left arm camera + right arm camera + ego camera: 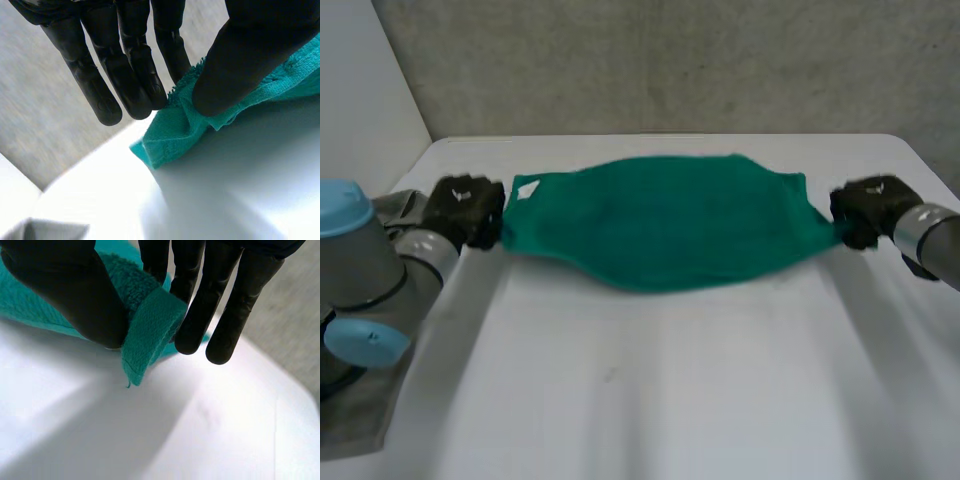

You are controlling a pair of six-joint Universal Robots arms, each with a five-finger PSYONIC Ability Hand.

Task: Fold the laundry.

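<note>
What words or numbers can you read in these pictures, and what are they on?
No text can be read.
The small white tag on the green towel, by the corner that the left hand pinches, is too small to tell whether it bears any print.
The right hand, the table and the wall show no writing.

Fuzzy terry towel (670,220); smooth matt white table (670,390).
</note>
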